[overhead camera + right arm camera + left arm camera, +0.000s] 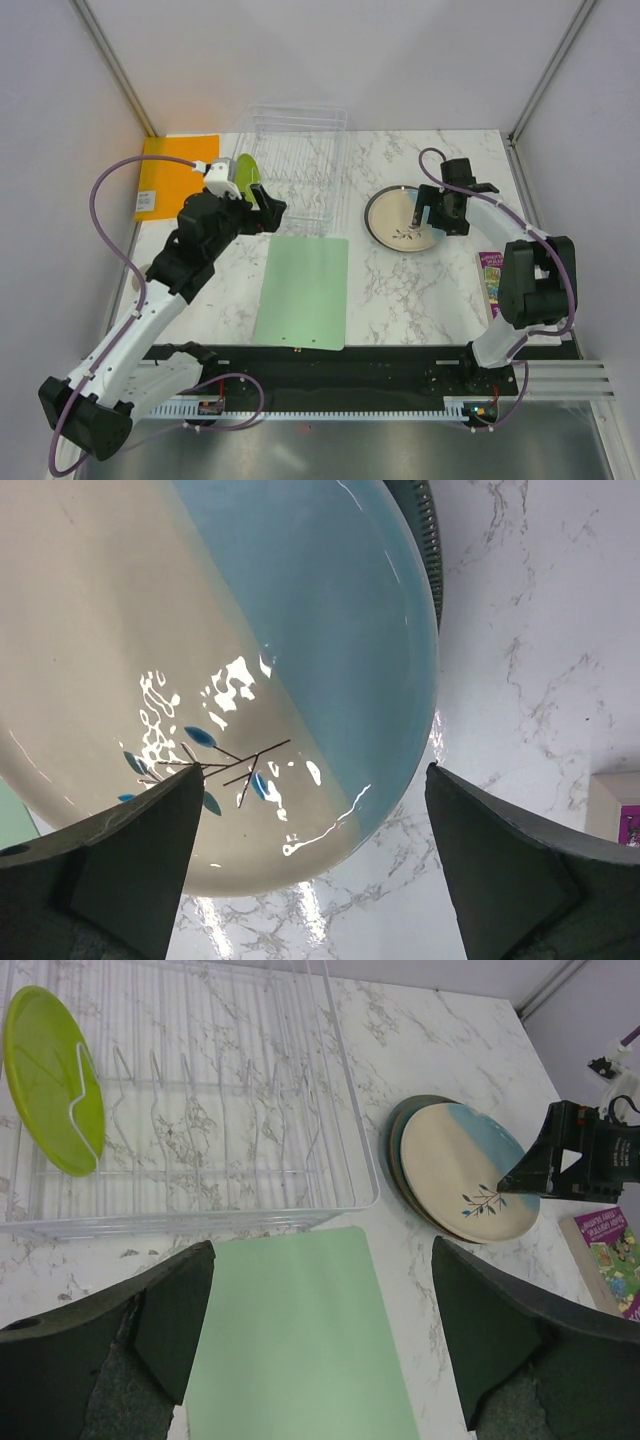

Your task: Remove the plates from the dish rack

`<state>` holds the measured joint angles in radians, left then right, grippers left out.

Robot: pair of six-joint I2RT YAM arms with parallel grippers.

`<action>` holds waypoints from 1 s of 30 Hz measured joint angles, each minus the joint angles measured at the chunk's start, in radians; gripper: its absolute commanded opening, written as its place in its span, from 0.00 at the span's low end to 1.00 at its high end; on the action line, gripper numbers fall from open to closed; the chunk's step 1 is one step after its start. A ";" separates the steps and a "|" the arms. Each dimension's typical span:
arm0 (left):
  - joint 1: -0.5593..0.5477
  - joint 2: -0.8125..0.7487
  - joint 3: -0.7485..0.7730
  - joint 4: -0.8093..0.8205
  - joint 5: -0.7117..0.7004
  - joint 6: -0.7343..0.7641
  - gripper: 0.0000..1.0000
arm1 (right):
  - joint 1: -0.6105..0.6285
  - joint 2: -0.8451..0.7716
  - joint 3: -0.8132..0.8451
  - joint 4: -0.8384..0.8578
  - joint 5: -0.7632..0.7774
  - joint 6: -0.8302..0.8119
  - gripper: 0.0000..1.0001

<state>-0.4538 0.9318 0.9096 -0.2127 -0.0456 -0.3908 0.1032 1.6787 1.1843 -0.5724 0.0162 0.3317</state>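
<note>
Pale-green mat (303, 292) lies just beside the clear dish rack (298, 170).

light: bright, even, from above | shadows: faint, soft | glare: white specks on cream plate (225, 692) | blur: near fingers (120, 1350) soft in both wrist views | top view: sharp
</note>
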 measured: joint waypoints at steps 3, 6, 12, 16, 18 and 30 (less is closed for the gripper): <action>0.000 0.014 0.000 -0.002 -0.032 0.011 1.00 | 0.002 0.000 0.000 -0.001 0.013 0.000 0.98; 0.013 0.065 0.014 -0.007 -0.105 0.043 0.98 | 0.003 -0.018 0.000 -0.012 0.033 0.000 0.98; 0.087 0.294 0.097 0.027 -0.262 0.143 0.94 | 0.003 -0.189 0.000 -0.034 0.042 0.001 0.98; 0.132 0.456 0.165 0.062 -0.307 0.198 0.94 | 0.003 -0.296 0.000 -0.043 0.041 0.001 0.98; 0.151 0.534 0.215 0.073 -0.319 0.219 0.94 | 0.003 -0.323 0.000 -0.046 0.040 0.001 0.98; 0.218 0.773 0.409 0.096 -0.318 0.262 0.91 | 0.003 -0.334 -0.002 -0.071 0.033 -0.006 0.98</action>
<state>-0.2359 1.7050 1.3182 -0.1169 -0.3634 -0.1287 0.1059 1.3449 1.1824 -0.6434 0.0490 0.3256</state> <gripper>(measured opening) 0.930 0.982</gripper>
